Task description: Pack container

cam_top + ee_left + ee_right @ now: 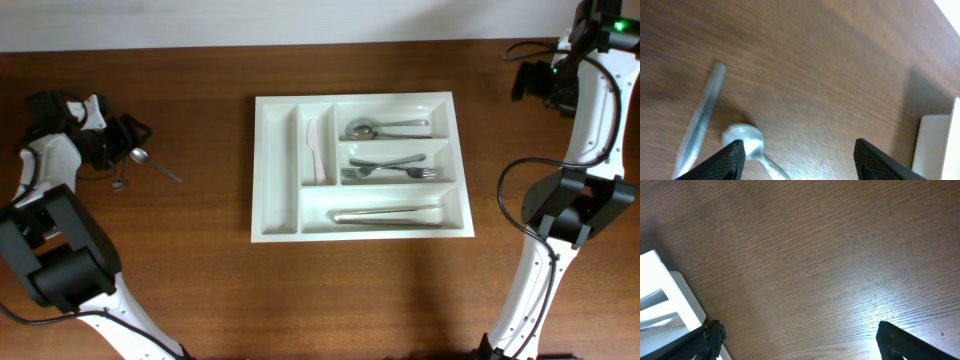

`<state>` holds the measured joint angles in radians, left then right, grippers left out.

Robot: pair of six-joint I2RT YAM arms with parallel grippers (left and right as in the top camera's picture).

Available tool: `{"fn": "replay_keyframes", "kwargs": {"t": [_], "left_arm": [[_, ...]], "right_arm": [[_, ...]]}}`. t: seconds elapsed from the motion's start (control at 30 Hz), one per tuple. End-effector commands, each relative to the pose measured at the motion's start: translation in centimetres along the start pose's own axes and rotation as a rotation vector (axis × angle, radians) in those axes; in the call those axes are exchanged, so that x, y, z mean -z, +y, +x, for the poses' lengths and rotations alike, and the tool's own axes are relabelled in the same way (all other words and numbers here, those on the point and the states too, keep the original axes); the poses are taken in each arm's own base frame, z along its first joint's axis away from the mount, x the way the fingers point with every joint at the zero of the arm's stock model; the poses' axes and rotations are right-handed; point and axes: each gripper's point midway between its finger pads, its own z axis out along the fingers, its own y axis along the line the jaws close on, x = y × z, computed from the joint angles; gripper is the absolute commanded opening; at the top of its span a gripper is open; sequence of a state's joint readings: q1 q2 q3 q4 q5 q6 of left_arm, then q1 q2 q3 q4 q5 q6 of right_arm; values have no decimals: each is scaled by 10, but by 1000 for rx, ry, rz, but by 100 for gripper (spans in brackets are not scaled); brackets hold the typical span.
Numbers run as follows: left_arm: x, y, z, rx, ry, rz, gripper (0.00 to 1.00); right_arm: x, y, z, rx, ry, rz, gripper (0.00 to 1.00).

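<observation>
Fingers point(722, 162) of the left gripper point(799, 146) stand wide apart and hold nothing. They sit low over a loose spoon point(744, 137) on the wooden table point(830, 60), with the spoon's bowl just beside one fingertip. The spread looks meant to straddle the spoon for a pickup. A second utensil point(702, 117) lies close alongside and could crowd the pinch.

The tray point(277, 170) sits at the middle of the table, well apart from this gripper. It is already sorted:
- A white plastic knife point(316, 150) lies in one narrow upright slot.
- Spoons point(385, 128) lie in the top long slot.
- Forks point(390, 168) lie in the middle slot.
- A long metal piece point(385, 215) lies in the bottom slot.

The leftmost narrow slot is bare. The loose spoon most likely belongs with the other spoons.

The right gripper point(799, 329) is also spread open and empty. It hangs over bare table just past a tray corner, probably to keep the tray free for the left arm.
</observation>
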<state>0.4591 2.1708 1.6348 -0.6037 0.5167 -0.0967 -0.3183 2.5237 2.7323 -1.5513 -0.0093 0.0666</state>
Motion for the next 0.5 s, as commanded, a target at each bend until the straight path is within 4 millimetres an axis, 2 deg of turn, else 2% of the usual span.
{"fn": "replay_keyframes", "kwargs": {"t": [0.0,0.17,0.47], "left_arm": [[8,10,-14,-8,-41,8,72],[10,15,-22,-20,-73,5,72],[-9,25,-9,3,-28,5,70]], "right_arm": [[13,3,-4,11,-32,-9,99],[13,3,-4,11,-32,-9,99],[13,3,-4,11,-32,-9,99]]}}
